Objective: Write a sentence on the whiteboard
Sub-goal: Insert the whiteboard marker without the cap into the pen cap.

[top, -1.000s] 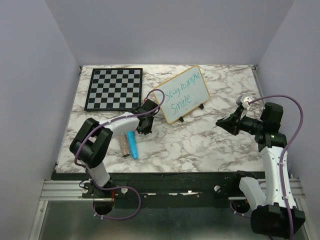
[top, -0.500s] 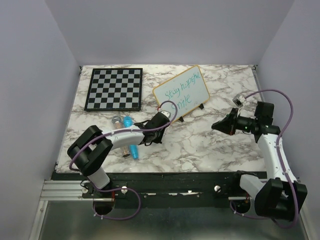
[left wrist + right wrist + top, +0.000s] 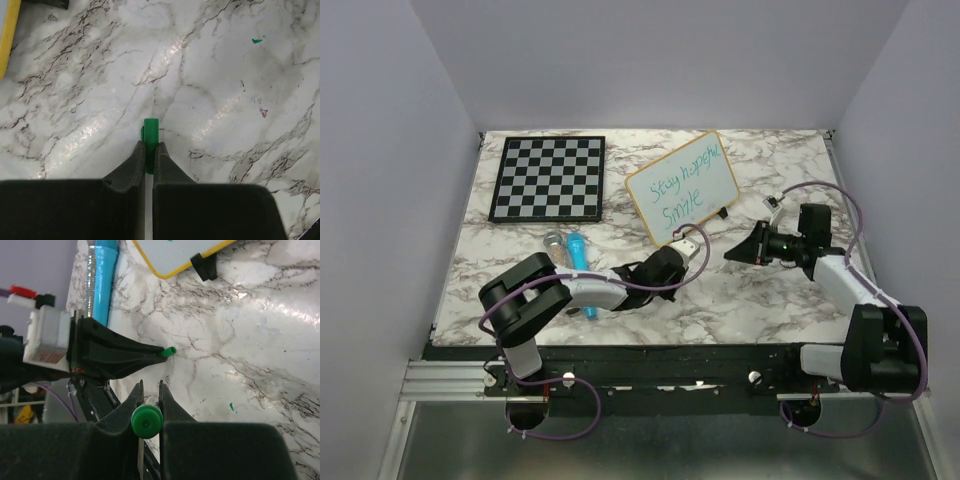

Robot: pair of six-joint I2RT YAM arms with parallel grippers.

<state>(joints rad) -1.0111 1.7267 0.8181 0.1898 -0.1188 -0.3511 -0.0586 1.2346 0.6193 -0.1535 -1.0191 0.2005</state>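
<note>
Glossy marble-look tabletop, smooth white whiteboard framed in yellow plastic toward one o'clock, matt black plastic left gripper, smooth green plastic cap, shiny green-ended marker.

Table: white marble-look top with grey-brown veins, glossy, with light glare showing in the wrist views. Chessboard: black and white, dark border, lies flat at the far left, edges roughly square to the table. Whiteboard: sits right of the chessboard, close but not touching, turned at an angle and propped on small black feet that rest on the marble. Blue tube and clear tube: lie side by side in front of the chessboard, middles hidden. Small green fleck: on bare marble, centre-right area.
</note>
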